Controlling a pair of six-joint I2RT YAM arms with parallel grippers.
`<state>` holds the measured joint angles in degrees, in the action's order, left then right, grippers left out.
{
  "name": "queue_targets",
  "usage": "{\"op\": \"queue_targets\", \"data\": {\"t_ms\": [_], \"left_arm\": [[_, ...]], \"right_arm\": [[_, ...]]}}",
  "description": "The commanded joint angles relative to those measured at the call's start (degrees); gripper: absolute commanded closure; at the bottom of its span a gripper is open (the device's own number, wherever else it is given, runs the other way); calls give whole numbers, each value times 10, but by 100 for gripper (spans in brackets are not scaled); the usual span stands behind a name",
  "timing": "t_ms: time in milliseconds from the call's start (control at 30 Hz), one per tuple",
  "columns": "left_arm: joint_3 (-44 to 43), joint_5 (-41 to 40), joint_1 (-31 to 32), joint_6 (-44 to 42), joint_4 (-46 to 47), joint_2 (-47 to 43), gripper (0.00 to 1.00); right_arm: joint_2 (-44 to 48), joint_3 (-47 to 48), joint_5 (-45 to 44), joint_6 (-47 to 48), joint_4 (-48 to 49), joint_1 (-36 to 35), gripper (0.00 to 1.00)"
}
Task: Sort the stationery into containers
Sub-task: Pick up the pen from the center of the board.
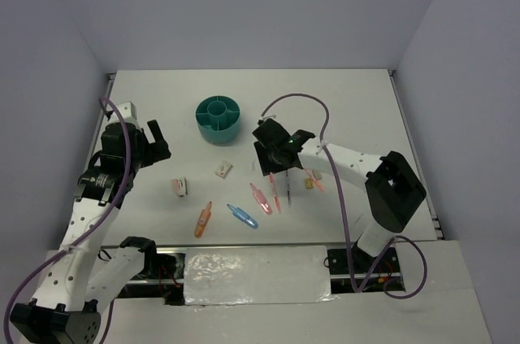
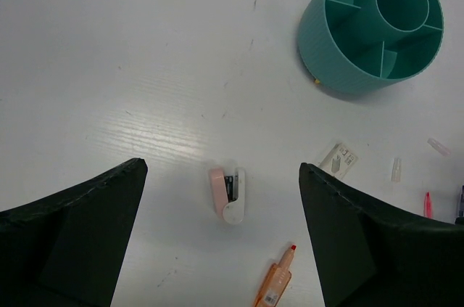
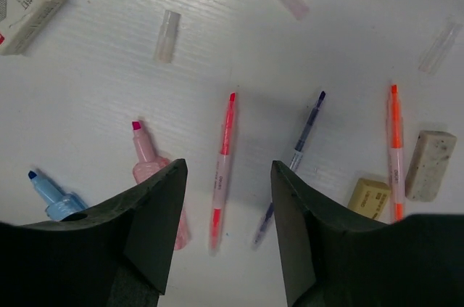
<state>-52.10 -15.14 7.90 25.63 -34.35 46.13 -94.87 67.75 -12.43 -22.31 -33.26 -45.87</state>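
Pens (image 3: 222, 154) crowded; open table (image 1: 357, 108) — R of cup (image 1: 218, 134)

Orange marker (image 2: 272, 285) (left wrist view) cut by bottom edge; blue marker (image 3: 48, 189) partly hidden.

Left arm (image 1: 89, 198): up from its base, reaching forward on the left side, wrist turned inward. Left gripper (image 1: 157, 141) faces toward the centre, held high and looking down; jaws spread wide, with the fingers (image 2: 87, 227) sitting in the wrist view's lower corners.

Right arm (image 1: 349, 161): elbow folded out to the right, forearm running left toward the centre. Right gripper (image 1: 278, 170) is pitched down and low; jaws apart, with a much narrower gap than the left. Its fingers (image 3: 156, 220) are near-parallel.
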Motion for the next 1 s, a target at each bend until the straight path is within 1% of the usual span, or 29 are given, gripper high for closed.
{"op": "queue_targets", "data": {"t_ms": [0,67,300,567,667,733,833,900,967], "left_arm": [[-1,20,-2,-9,20,2,1],[-2,24,-2,-10,21,2,1],[-2,16,-2,-8,16,5,1],[-2,18,0,-10,16,6,1],[-1,16,0,-10,16,5,1],[-1,15,1,-10,16,4,1],[-1,11,2,-9,14,3,1],[-1,9,3,-9,14,4,1],[-2,9,4,-9,16,5,1]], "right_arm": [[24,-29,-23,-31,21,-4,43],[29,-42,-22,-43,24,-11,46],[29,-84,-26,-79,34,-43,46],[-1,-96,-25,-86,48,-44,51],[-15,-99,-20,-90,57,-45,55],[-27,-102,-13,-92,64,-45,60],[-42,-103,-15,-95,62,-45,63],[-42,-106,-15,-99,65,-45,70],[-39,-112,-15,-105,68,-45,72]]}}
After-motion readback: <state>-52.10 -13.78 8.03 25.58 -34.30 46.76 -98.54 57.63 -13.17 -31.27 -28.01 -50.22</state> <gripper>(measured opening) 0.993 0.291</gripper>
